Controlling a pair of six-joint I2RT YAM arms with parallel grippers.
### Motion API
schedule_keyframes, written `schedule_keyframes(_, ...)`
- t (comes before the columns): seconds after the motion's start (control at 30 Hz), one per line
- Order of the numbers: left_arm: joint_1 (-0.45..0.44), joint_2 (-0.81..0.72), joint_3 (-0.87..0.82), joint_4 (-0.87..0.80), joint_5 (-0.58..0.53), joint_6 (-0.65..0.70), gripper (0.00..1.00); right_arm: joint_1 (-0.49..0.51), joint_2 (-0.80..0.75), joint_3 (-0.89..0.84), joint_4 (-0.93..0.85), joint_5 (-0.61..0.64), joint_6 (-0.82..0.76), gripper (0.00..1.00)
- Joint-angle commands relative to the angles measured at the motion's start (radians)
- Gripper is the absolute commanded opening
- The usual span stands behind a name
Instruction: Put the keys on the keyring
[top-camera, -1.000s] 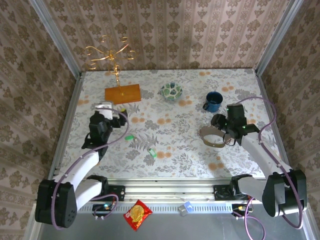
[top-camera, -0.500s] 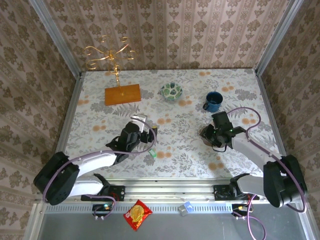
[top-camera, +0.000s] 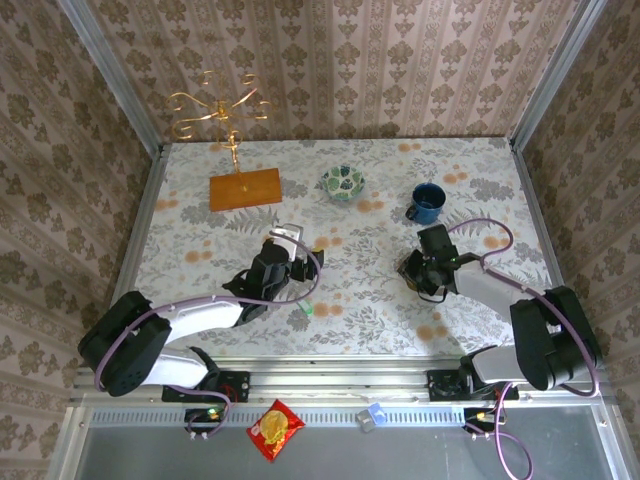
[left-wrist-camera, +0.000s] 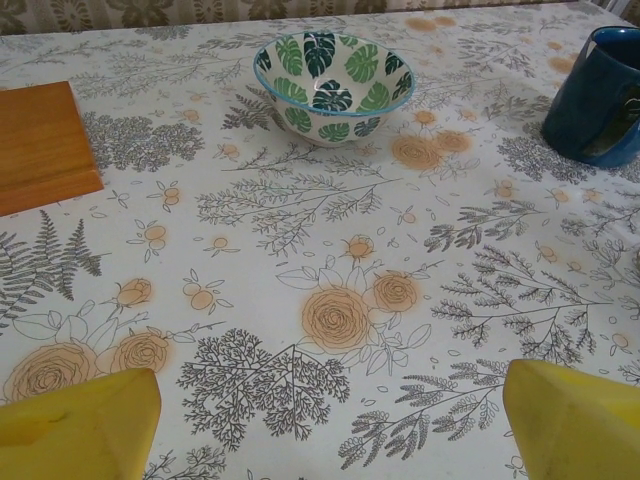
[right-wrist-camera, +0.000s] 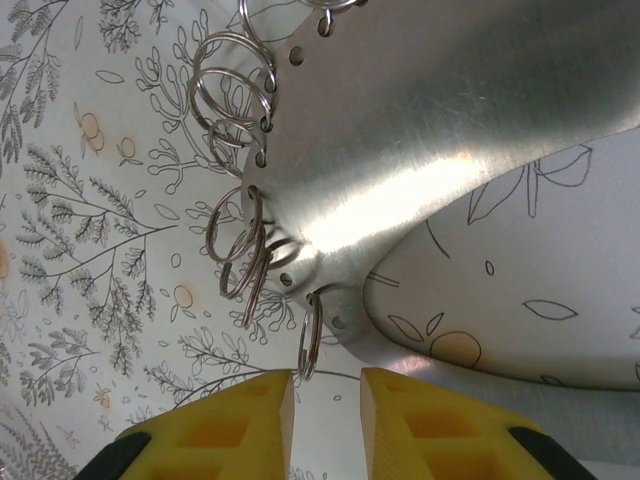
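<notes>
Top external: puts one of the keys (top-camera: 306, 310) loose on the table (top-camera: 190, 215), just beside the forward end of the left arm and well apart from the keyring (top-camera: 408, 272), over on the right below the blue mug (top-camera: 427, 203)

Left wrist: finds the left gripper (left-wrist-camera: 325, 415) spread wide, yellow fingertips (left-wrist-camera: 75, 425) at the bottom corners, nothing between them but printed cloth; looks ahead to the leaf-patterned bowl (left-wrist-camera: 333, 85)

Right wrist: renders the keyring as a broad metal band with small split rings (right-wrist-camera: 235, 90) hung from holes along its edge, and sets the right gripper (right-wrist-camera: 327, 400) narrow, with one split ring edge-on at the mouth of the gap; cannot tell whether pinched or merely framed

Reads as early in the task: no green head among the split rings, key not yet picked up. Leaves, by this reckoning, nearly the whole job: grasp a key, carry it across, thread it on, then repeat for the other
</notes>
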Motion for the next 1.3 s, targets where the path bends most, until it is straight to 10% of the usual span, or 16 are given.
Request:
schedule_keyframes(0.0,-0.008,-0.008,0.015,0.028,-0.023,-0.017,0.89,0.006,0.019,-0.008,0.046,-0.002,0.031,0.22)
schedule_keyframes(0.87,-0.016,-0.048,0.012,0.0,-0.055,0.004,0.89,0.017,-0.056,0.064,-0.148,0.059,-0.207,0.0)
schedule_keyframes(1.27,-0.015,-0.062,0.024,-0.022,-0.071,0.059,0.89,0.26,-0.089,0.147,-0.428,0.116,-0.404,0.0)
